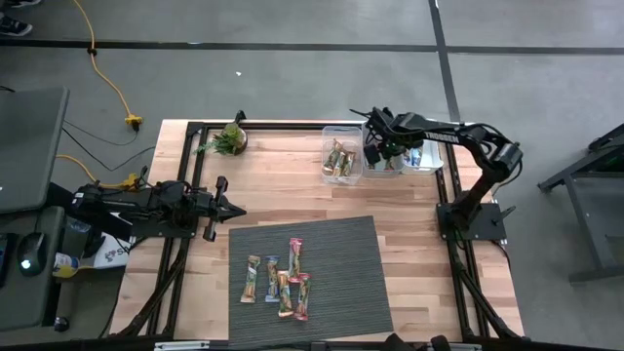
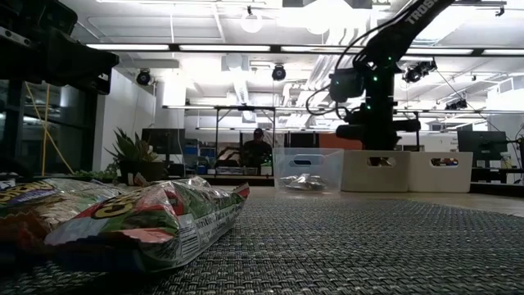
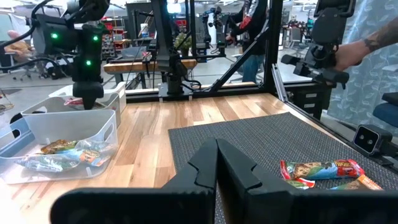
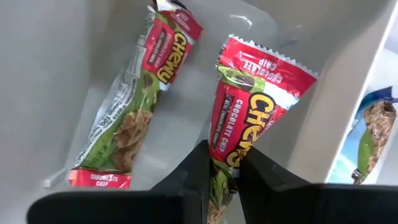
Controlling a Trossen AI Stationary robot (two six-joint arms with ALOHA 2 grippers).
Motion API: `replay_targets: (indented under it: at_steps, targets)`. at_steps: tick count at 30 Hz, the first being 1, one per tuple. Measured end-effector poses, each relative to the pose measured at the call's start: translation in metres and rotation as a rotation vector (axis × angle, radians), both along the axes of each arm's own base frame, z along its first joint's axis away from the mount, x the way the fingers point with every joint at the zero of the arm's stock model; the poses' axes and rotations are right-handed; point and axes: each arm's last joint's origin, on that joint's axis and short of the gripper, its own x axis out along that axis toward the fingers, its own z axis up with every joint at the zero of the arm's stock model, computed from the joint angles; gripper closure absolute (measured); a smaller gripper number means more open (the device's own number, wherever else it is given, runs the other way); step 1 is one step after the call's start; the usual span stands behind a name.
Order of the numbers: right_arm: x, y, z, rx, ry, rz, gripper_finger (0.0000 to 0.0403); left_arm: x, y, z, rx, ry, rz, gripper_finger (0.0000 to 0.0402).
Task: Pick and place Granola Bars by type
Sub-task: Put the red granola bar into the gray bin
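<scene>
Lying crosswise between the pads of the right gripper [image 4: 225, 163], a red-and-green chocolate-chip bar [image 4: 249, 118] is held pinched around its middle, its long axis running across the fingers, roughly level over the floor of the middle bin [image 4: 56, 74] directly beneath. A second bar of the same type [image 4: 134, 106] is seen lying flat on that floor, just beside the held one and roughly parallel to it, not touching. Beyond the bin wall to the far side of the held bar, a blue-wrapped bar [image 4: 367, 134] is recorded in the neighbouring bin [image 1: 425, 156]. On the other side of the right gripper, a clear bin [image 1: 328, 146] is listed with several orange-wrapped bars [image 1: 339, 159]. Well apart from the right gripper, on the grey mat [image 1: 341, 292], a cluster of unsorted Granola Bars [image 1: 281, 281] is noted. The left gripper [image 1: 234, 209] is shut on nothing and parked in the air off the far-left corner of that mat, nearer the cluster than the right gripper is. A potted plant [image 1: 229, 139] is entered at the table's far edge. The release is judged to need only an opening of the fingers.
</scene>
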Motion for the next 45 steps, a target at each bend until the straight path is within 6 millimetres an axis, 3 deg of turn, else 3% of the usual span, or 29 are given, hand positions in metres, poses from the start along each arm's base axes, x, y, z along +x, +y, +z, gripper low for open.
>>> replay_targets:
  at_steps: [14, 19, 23, 29, 34, 45]
  targets:
    - [0.001, -0.001, 0.005, -0.026, -0.027, 0.046, 0.0262, 0.000, 0.000, 0.000, 0.000, 0.000, 0.000, 0.0401]
    - [-0.005, 0.003, 0.033, -0.138, -0.081, 0.067, 0.0266, 0.000, 0.000, 0.000, 0.000, 0.000, 0.000, 0.0401]
    - [-0.012, 0.011, 0.065, -0.218, -0.226, 0.072, 0.0273, 0.000, 0.000, 0.000, 0.000, 0.000, 0.000, 0.0401]
    - [-0.017, 0.033, 0.108, -0.283, -0.502, 0.089, 0.0274, 0.000, 0.000, 0.000, 0.000, 0.000, 0.000, 0.0401]
    - [-0.014, 0.054, 0.130, -0.335, -0.650, 0.119, 0.0274, 0.000, 0.000, 0.000, 0.000, 0.000, 0.000, 0.0401]
    - [0.009, 0.109, 0.140, -0.230, -0.778, 0.276, 0.0274, 0.000, 0.000, 0.000, 0.000, 0.000, 0.000, 0.0401]
